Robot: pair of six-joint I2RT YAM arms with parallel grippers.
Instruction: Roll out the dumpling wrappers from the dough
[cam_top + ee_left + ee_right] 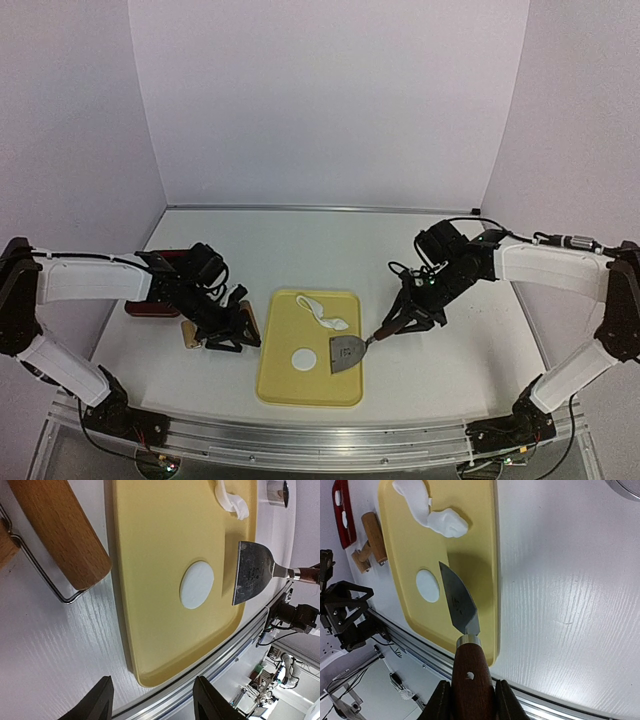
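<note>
On the tray (300, 392), lower centre of the top view, the dumpling wrapper (303, 360) lies just left of the scraper (346, 353), dough scrap (325, 312) above both. The rolling pin (55, 530) lies left of the tray.

Plain pale walls (330, 100) are enclosing the white wood-grained worktop (300, 250) on three sides, soft even light is falling across it, and a silver aluminium rail (300, 440) is running along its near edge.

Clad in white shells along both the left arm (90, 281) and the right arm (545, 265), black at joints, wrists and bases. Looped with thin black cables near the right wrist. Tipped with matte black fingers (100, 702).
</note>
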